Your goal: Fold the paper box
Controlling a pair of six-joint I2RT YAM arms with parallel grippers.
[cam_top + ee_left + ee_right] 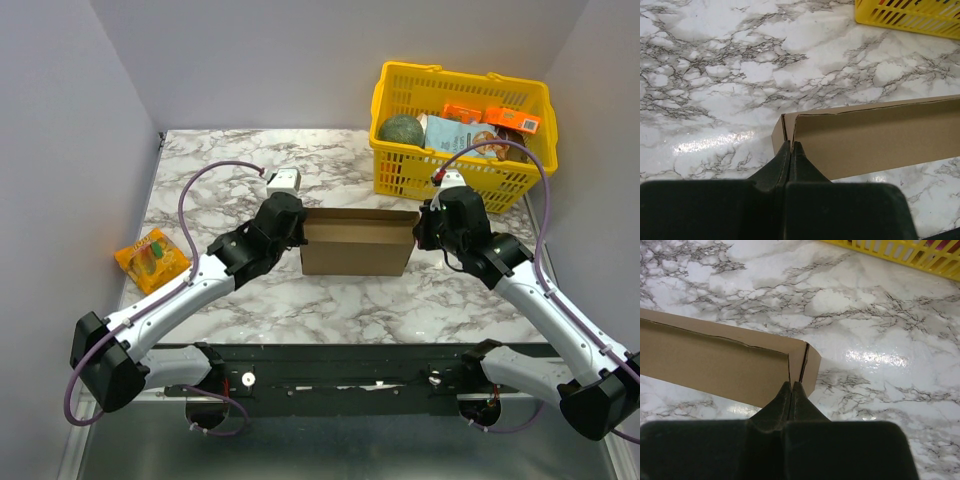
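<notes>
The paper box (358,245) is a plain brown cardboard shape standing on the marble table (300,300) in the middle, its long face towards the arms. My left gripper (299,232) sits at the box's left end, my right gripper (419,230) at its right end. In the left wrist view the box (875,135) runs off to the right, and the shut left gripper (791,144) meets a slit at its end corner. In the right wrist view the shut right gripper (791,384) meets the matching slit of the box (705,357). Whether a thin flap is pinched does not show.
A yellow plastic basket (400,170) holding groceries stands at the back right, close behind the right gripper, and its wall shows in both wrist views (905,17) (920,255). An orange snack packet (152,257) lies at the table's left edge. Grey walls enclose three sides.
</notes>
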